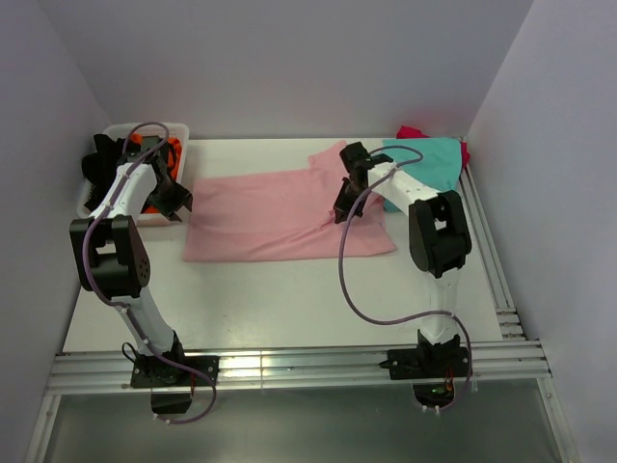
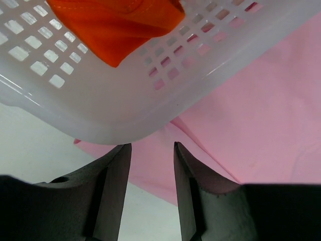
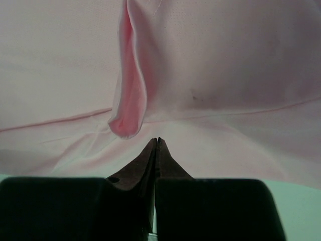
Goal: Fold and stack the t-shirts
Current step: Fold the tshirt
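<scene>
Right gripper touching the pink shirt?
Cannot tell. Right wrist view: the shut right gripper sits over the light pink t-shirt, but neither contact nor a gap shows plainly.

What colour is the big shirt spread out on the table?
It is a light pink t-shirt, clearest in the top view.

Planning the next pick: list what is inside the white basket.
An orange t-shirt lies in the white basket, with black cloth at its left edge. The left arm covers the rest, so anything beneath is hidden.
</scene>
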### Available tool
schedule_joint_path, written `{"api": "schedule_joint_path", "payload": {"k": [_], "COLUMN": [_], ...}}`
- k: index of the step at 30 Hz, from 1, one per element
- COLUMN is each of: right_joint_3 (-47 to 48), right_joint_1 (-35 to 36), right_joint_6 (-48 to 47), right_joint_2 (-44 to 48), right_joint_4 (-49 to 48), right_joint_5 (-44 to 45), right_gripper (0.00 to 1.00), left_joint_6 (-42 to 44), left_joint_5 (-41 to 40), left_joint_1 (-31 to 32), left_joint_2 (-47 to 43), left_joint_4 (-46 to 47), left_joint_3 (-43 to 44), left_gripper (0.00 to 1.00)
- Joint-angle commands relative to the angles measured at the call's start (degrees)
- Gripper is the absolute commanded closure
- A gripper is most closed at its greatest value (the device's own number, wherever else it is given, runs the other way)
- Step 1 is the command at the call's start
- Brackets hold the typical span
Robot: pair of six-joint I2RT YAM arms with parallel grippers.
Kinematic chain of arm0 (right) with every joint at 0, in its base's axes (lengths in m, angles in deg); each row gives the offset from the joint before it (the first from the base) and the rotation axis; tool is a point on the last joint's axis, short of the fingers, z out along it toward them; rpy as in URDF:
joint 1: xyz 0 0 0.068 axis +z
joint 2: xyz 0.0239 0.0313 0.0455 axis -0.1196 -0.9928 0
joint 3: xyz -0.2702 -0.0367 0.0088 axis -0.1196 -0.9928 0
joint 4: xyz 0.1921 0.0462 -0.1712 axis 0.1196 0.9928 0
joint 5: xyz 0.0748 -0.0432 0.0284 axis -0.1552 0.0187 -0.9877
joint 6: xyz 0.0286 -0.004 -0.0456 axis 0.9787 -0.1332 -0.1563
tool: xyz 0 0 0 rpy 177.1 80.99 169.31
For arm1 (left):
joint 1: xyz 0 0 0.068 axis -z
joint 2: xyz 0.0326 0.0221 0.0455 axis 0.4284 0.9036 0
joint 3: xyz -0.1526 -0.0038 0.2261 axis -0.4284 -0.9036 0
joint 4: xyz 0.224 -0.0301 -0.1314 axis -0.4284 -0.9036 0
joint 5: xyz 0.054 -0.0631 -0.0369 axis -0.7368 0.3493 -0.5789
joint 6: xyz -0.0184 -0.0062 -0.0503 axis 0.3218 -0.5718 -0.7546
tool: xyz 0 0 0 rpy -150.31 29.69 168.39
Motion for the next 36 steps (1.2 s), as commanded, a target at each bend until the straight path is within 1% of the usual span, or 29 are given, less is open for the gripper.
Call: {"api": "schedule_joint_path", "payload": {"k": [1,10,15,18,21,25,27,28,29,30,31,32,33,34,36], "right_joint_3": [4.1,14.5,21.6,25.8,28.2,28.7,30.0,31.0,32.2,34.2,34.9,35.4,36.0,36.1,35.2], "right_joint_1": [0.9,2.3,2.9,3.6,4.3,4.6,4.5,4.2,3.9,3.5,2.3,1.7,0.8,-0.1,-2.7], "right_joint_6": [1.1,1.4,2.4,2.8,3.2,3.2,1.8,1.2,0.1,-0.3,-0.5,-0.8,-0.8,-0.7,-0.2], "right_joint_2": [-2.8,-9.3,-13.3,-17.2,-19.6,-19.7,-18.8,-18.2,-17.8,-16.4,-15.5,-14.6,-12.7,-11.8,-9.5], "right_joint_4": [1.6,5.8,6.2,6.0,4.8,2.2,0.6,0.7,0.9,0.9,0.7,0.0,-0.4,-0.8,-2.3], "right_joint_5": [2.5,3.3,0.9,-0.7,-2.1,-4.2,-4.1,-3.7,-2.3,-1.7,-1.2,-0.9,-0.9,-1.2,-2.5], "right_gripper": [1.00,1.00,1.00,1.00,1.00,1.00,1.00,1.00,0.78,0.62,0.26,0.05,0.00,0.00,0.00], "left_joint_6": [1.8,2.2,2.8,3.0,3.3,3.8,5.0,5.3,5.9,6.6,6.9,7.1,7.4,7.5,7.5], "left_joint_5": [1.4,2.5,2.0,1.9,2.0,2.7,4.7,5.7,6.8,9.1,10.5,11.9,13.4,15.3,17.0], "left_joint_1": [0.2,0.1,-0.1,-0.5,-1.1,-2.0,-2.2,-2.2,-2.3,-2.4,-2.4,-2.5,-2.4,-2.3,-2.3], "left_joint_2": [-0.2,-0.8,-0.7,-0.5,-0.5,0.1,-0.2,-0.7,-1.1,-1.3,-1.7,-1.5,-1.3,0.0,2.0], "left_joint_4": [1.1,3.0,2.8,2.4,2.1,1.7,2.5,4.2,5.3,6.4,8.4,9.6,10.4,12.2,13.4], "left_joint_3": [2.0,-0.9,-0.4,0.1,0.8,3.0,3.8,4.7,5.2,5.9,7.5,8.3,9.5,11.9,14.6], "left_gripper": [0.55,0.55,0.55,0.55,0.55,0.55,0.54,0.52,0.51,0.50,0.45,0.43,0.40,0.35,0.30]}}
